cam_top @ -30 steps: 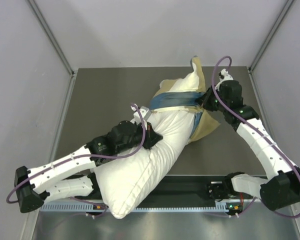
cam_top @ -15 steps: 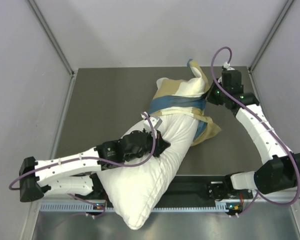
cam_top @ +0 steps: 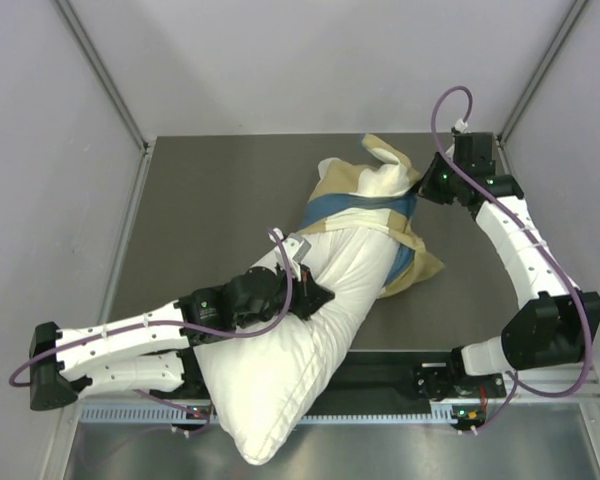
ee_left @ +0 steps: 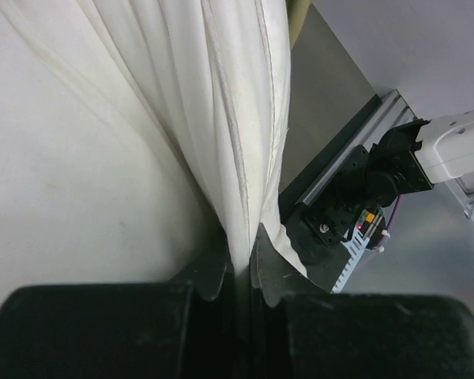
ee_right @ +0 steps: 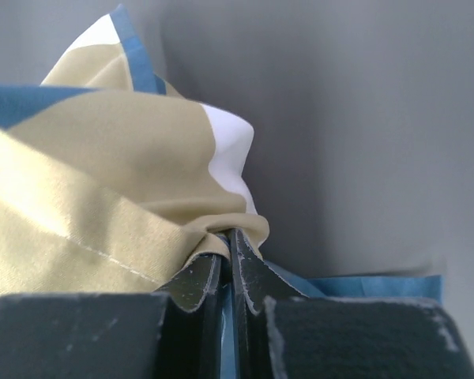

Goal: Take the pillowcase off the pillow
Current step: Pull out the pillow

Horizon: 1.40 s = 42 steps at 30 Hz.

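- Hanging past the near edge of the desk [cam_top: 200, 200], the pillow [cam_top: 280, 370] shows its bare white end a little closer to the arm bases than a second ago.
- Midway along it, the left gripper [cam_top: 318, 296] is closed on a fold of the pillow beside its seam. It has drawn back toward its own base, dragging the pillow nearward.
- Beyond that grip, the pillowcase [cam_top: 365, 205] now covers only the far part of the pillow. It is bunched there, with a blue band pulled taut across the white and loose tan fabric spilling onto the desk on the right.
- At the far right, the right gripper [cam_top: 427, 185] is clamped on a pinch of the pillowcase's edge and has moved out toward the far right corner, away from the left gripper.
- Judging by these opposite pulls, the cover is being peeled off the far end. Most of the pillow is already bare, but its far end is still caught inside, so the removal looks well along and unfinished.
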Available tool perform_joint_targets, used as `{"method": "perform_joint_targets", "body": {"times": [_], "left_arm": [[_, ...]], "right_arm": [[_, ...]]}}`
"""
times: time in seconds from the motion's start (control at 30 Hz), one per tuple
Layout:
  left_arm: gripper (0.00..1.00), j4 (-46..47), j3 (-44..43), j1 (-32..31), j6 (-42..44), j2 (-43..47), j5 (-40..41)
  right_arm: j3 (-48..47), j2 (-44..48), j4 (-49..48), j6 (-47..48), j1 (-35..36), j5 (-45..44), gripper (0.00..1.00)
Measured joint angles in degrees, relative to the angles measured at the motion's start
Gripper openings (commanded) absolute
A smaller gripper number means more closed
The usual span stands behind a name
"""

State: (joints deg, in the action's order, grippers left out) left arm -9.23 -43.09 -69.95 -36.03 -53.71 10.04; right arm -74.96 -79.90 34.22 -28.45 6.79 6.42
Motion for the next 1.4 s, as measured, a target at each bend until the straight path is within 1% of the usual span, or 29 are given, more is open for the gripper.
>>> {"method": "perform_joint_targets", "body": {"times": [0.13,0.17,0.23,0.27,0.33,0.37,0.43,0.47,0.5,0.53,0.57,0.6,0.63,0.67,0.7,0.87,0.97,1.03,1.13,1.23,1.3,1.4], "left_arm": [[0.00,-0.42,0.00,-0.31,-0.09,0.00,-0.11],[0.00,-1.95,-0.04,-0.61,-0.11,0.31,-1.11],[0.00,-6.69,0.26,-2.73,-0.57,2.03,-4.55],[0.00,-8.35,0.26,-3.96,-0.79,2.73,-6.56],[0.00,-10.43,0.26,-5.60,-1.22,3.15,-10.01],[0.00,-10.88,0.24,-5.95,-1.40,2.91,-11.17],[0.00,-11.13,0.22,-6.38,-1.55,1.64,-13.05],[0.00,-11.08,0.07,-6.49,-1.60,0.87,-13.35],[0.00,-10.97,-0.13,-6.56,-1.62,0.28,-13.44],[0.00,-10.97,-0.61,-6.56,-1.68,-0.57,-13.07],[0.00,-10.93,-1.44,-6.56,-1.79,-1.73,-12.24],[0.00,-10.91,-2.03,-6.58,-1.88,-2.54,-11.56],[0.00,-10.93,-2.89,-6.62,-1.95,-3.65,-10.56],[0.00,-10.93,-3.74,-6.67,-2.05,-4.85,-9.66],[0.00,-10.97,-4.61,-6.71,-2.21,-6.10,-8.74],[0.00,-11.34,-8.02,-7.15,-3.93,-11.28,-3.87],[0.00,-10.78,-8.41,-7.41,-4.61,-12.46,-2.91],[0.00,-10.54,-8.46,-7.54,-4.74,-12.70,-2.84],[0.00,-10.43,-8.59,-7.61,-4.83,-12.96,-2.84],[0.00,-10.40,-8.59,-7.61,-4.83,-12.94,-2.84],[0.00,-10.38,-8.59,-7.61,-4.81,-12.96,-2.89],[0.00,-10.38,-8.59,-7.63,-4.83,-12.96,-2.91]], "right_arm": [[-2.32,-1.97,0.79,0.76,-1.33,-0.28,0.00],[-2.91,-2.54,-2.40,1.68,-2.49,-5.11,0.00],[-5.14,-4.28,-10.88,2.97,-7.96,-12.94,0.00],[-5.49,-4.50,-14.49,3.45,-10.43,-16.24,0.00],[-5.49,-3.65,-18.60,4.13,-13.81,-20.52,0.00],[-5.49,-2.91,-19.87,4.57,-14.58,-21.33,0.00],[-5.25,-0.61,-21.18,5.62,-14.64,-19.39,0.00],[-4.68,1.27,-21.62,6.01,-14.38,-17.11,0.03],[-4.13,2.56,-21.66,6.23,-14.27,-15.65,0.14],[-2.56,5.27,-21.99,6.38,-14.05,-13.40,0.29],[-0.83,8.48,-21.24,6.49,-14.01,-11.30,0.61],[0.83,12.22,-20.20,6.69,-13.92,-9.49,0.72],[2.29,16.20,-18.80,7.37,-13.90,-8.07,0.79],[3.13,19.50,-17.44,7.82,-13.86,-7.10,0.93],[3.67,24.55,-15.19,8.00,-13.81,-6.01,0.99],[2.40,42.62,-4.74,9.42,-13.75,-3.28,1.00],[3.50,49.64,-1.53,8.85,-13.75,-1.25,1.00],[7.72,51.95,0.00,7.61,-13.75,1.07,1.00],[18.58,53.53,2.47,4.55,-13.70,4.57,1.00],[26.93,55.21,6.84,1.70,-13.70,7.17,1.00],[29.24,56.02,7.85,0.07,-13.70,8.85,1.00],[29.31,57.40,6.64,-1.42,-13.70,10.73,1.00]]}}
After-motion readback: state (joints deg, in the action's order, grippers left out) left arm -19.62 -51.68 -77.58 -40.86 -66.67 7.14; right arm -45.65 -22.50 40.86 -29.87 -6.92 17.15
